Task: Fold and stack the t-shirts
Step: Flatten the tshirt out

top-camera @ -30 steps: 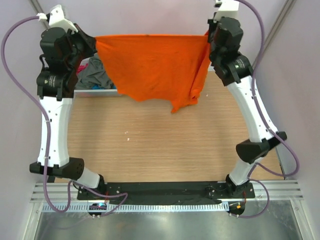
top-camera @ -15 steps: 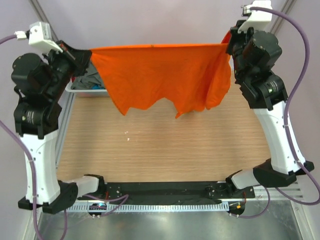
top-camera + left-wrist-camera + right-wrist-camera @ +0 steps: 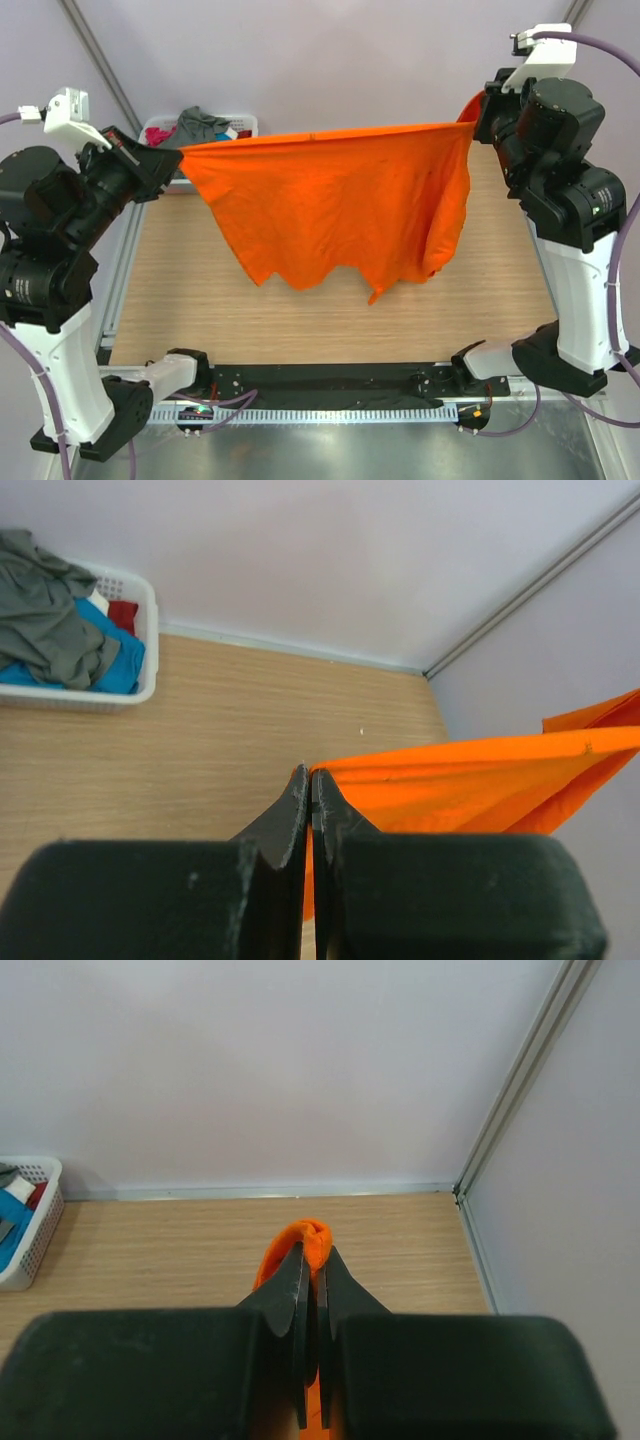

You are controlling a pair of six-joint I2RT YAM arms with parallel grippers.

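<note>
A bright orange t-shirt (image 3: 340,205) hangs stretched in the air between my two grippers, its lower edge drooping over the wooden table (image 3: 300,310). My left gripper (image 3: 170,160) is shut on the shirt's left top corner; the left wrist view has the orange t-shirt (image 3: 470,780) running off to the right from my left gripper (image 3: 311,780). At the other top corner my right gripper (image 3: 478,108) is shut too. A bunched fold of the orange t-shirt (image 3: 313,1235) pokes out above my right gripper (image 3: 314,1258). More t-shirts (image 3: 60,640), grey, teal and red, lie in the basket.
A white laundry basket (image 3: 240,122) stands at the table's far left corner, seen in the left wrist view as the basket (image 3: 148,630) and at the left edge of the right wrist view as the basket (image 3: 35,1225). Pale walls enclose the back and sides.
Both arms have swung outward and toward the near side, carrying the orange shirt with them. The shirt is now spread wider and hangs lower in the top view.
</note>
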